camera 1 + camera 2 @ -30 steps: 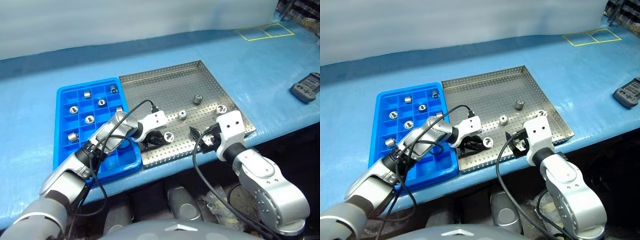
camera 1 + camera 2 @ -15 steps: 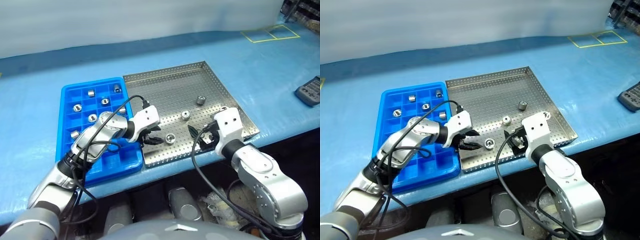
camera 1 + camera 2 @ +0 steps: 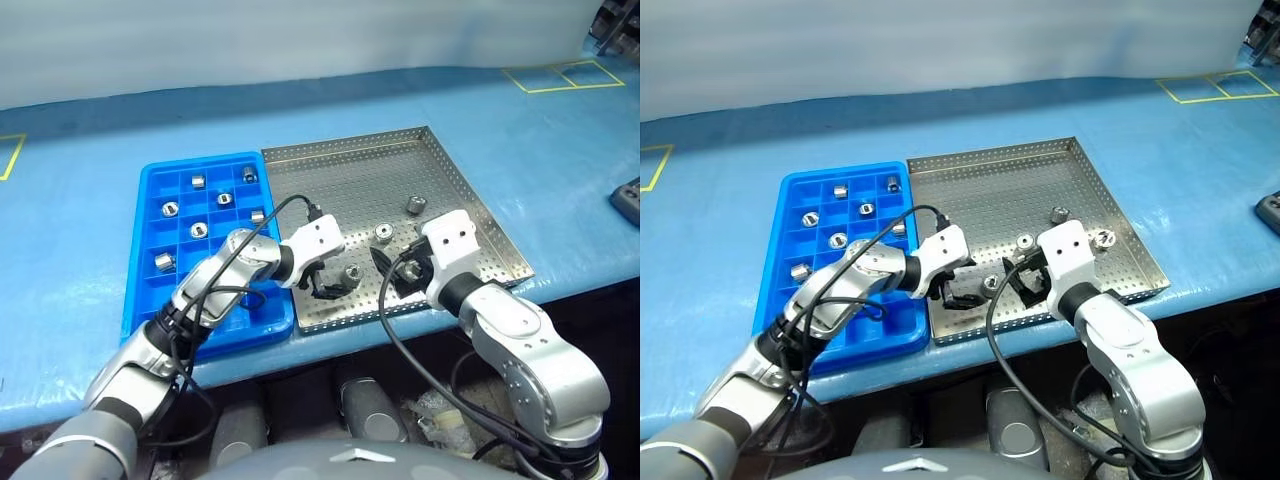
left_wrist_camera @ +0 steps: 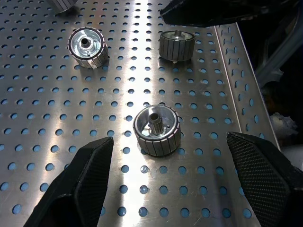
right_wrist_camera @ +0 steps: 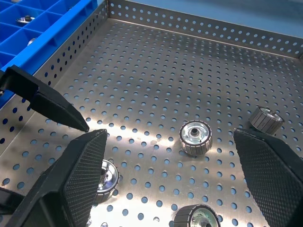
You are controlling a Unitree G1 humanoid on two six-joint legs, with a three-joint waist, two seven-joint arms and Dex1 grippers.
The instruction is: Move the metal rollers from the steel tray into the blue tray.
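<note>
**Both grippers spread over the steel tray, nothing held**

You have the left gripper [image 4: 165, 184] hanging just above the steel tray [image 3: 340, 180], near its front edge by the blue tray [image 3: 150, 290]. Its fingers [image 4: 80, 179] stand wide apart and empty, and one roller [image 4: 156, 129] sits upright on the perforated floor between them, touching neither, its hollow centre facing up.

Your right gripper [image 5: 175, 175] is also spread wide and holds nothing. It hovers over the front right part of the steel tray, pointing across the floor toward the blue tray.

Five rollers [image 3: 383, 233] remain in the steel tray: the one between the left fingers, one near the middle, one [image 3: 416, 205] farther back, one under the right gripper, and one [image 5: 266, 119] lying on its side by the right rim. The right wrist view shows the tip of the left gripper's finger beside the front roller.

Seven rollers [image 3: 198, 230] lie in the blue tray, one to a compartment, all in the far half; the near compartments are bare.

You will find no brand, label or readable writing on the trays or rollers.
</note>
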